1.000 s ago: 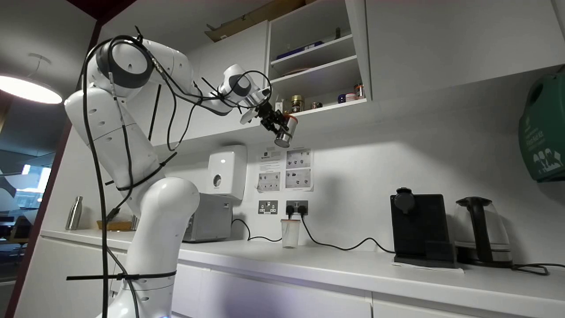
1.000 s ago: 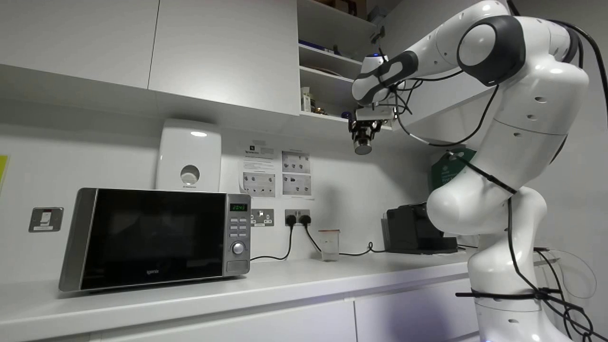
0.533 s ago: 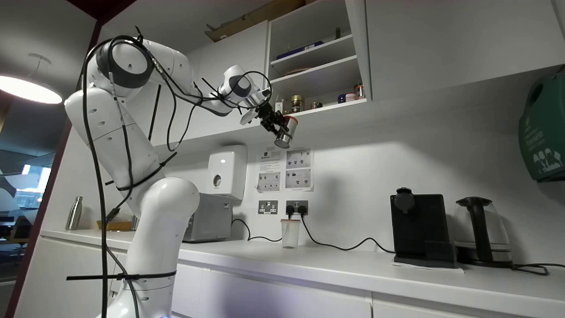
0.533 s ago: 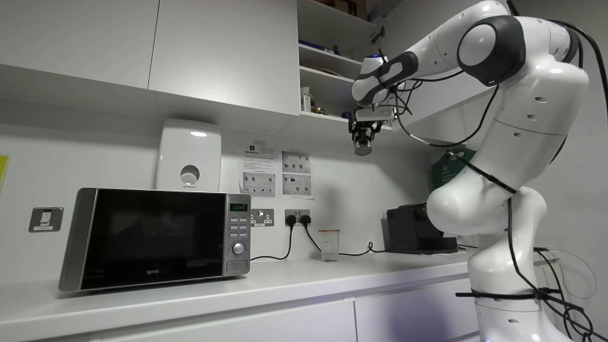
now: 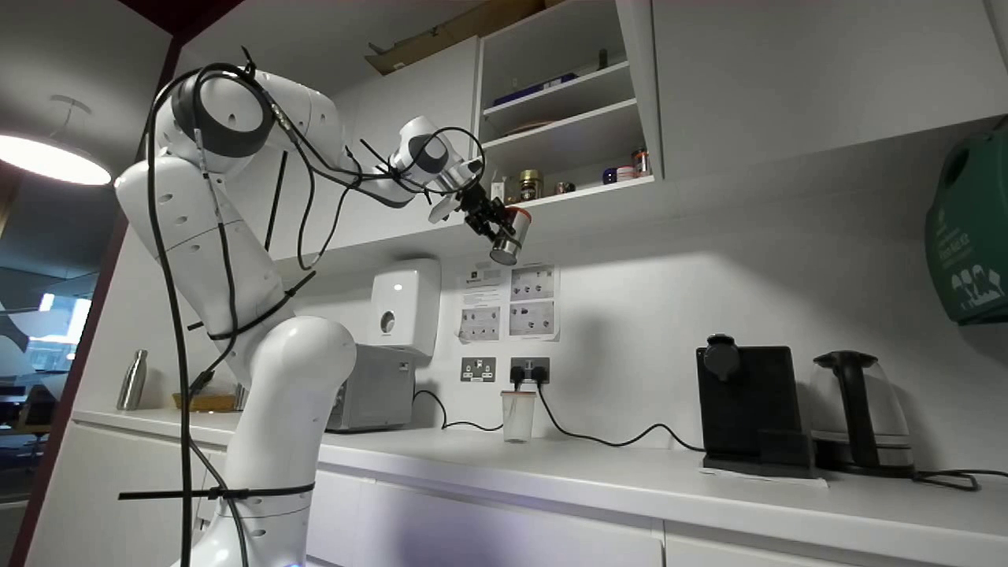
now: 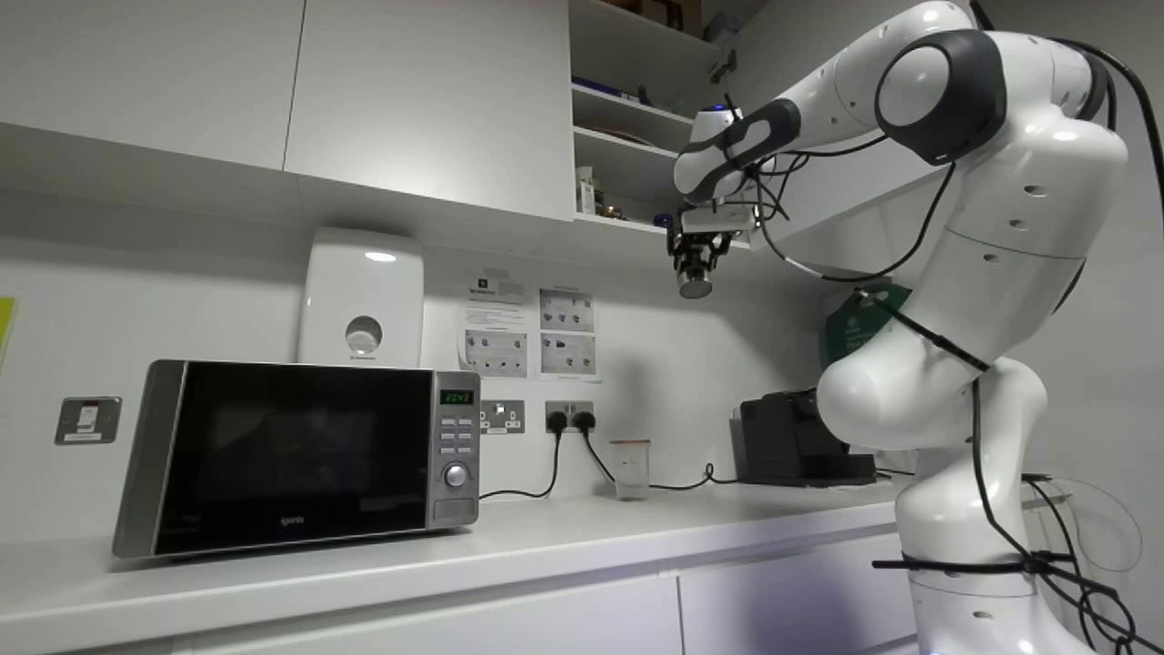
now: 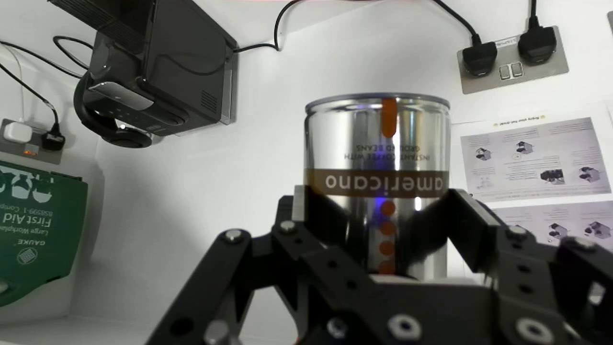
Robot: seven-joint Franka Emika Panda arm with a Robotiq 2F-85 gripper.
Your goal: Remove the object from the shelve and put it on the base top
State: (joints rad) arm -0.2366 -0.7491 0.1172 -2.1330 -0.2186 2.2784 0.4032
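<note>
The object is a silver coffee tin [image 5: 512, 236] with an orange-red lid, lettered "americano" in the wrist view [image 7: 378, 148]. It also shows end-on in an exterior view [image 6: 695, 284]. My gripper [image 7: 380, 206] is shut on the tin, a finger on each side. In both exterior views the gripper [image 5: 496, 220] [image 6: 698, 246] holds the tin tilted in the air, outside the open white shelf [image 5: 567, 124] [image 6: 627, 146], near its bottom board. The white base top [image 5: 598, 476] [image 6: 564, 546] lies well below the tin; nothing supports the tin from below.
On the counter stand a clear lidded container [image 5: 518, 417], a black coffee machine [image 5: 744, 409], a kettle [image 5: 860, 409] and a microwave [image 6: 300, 455]. Cables run to wall sockets [image 5: 529, 368]. Jars [image 5: 531, 185] stand on the lowest shelf. A green first-aid case [image 5: 972, 228] hangs on the wall.
The tin and gripper hang in the same place as one second ago. The grip on the tin looks the same, and nothing has visibly moved.
</note>
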